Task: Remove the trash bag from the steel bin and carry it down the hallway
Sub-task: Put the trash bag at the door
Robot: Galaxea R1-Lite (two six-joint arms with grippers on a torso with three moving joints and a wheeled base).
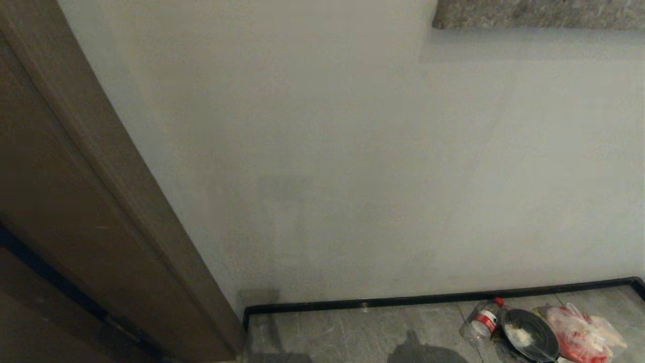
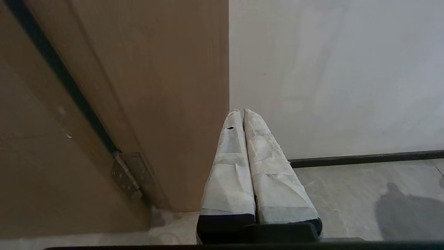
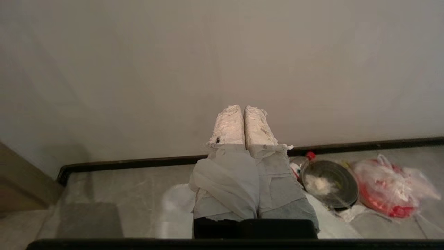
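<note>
In the right wrist view my right gripper (image 3: 243, 108) is shut, its taped fingers pointing at the off-white wall. A fold of the thin translucent white trash bag (image 3: 225, 180) comes out of the seam between the fingers and drapes over one of them. More white film hangs blurred below the hand. The steel bin (image 3: 329, 184) stands on the grey hallway tiles (image 1: 352, 333) by the baseboard, off to the gripper's right. Its black rim (image 1: 529, 335) surrounds a white wad inside. My left gripper (image 2: 241, 111) is shut on nothing, facing the corner of door frame and wall. Neither arm shows in the head view.
A clear plastic bottle (image 1: 482, 321) with a red cap lies against the bin. A red-and-white plastic bag (image 1: 584, 335) sits on the bin's other side. A brown door frame (image 1: 101, 201) rises at the left. The wall and its black baseboard (image 1: 403, 301) close the way ahead.
</note>
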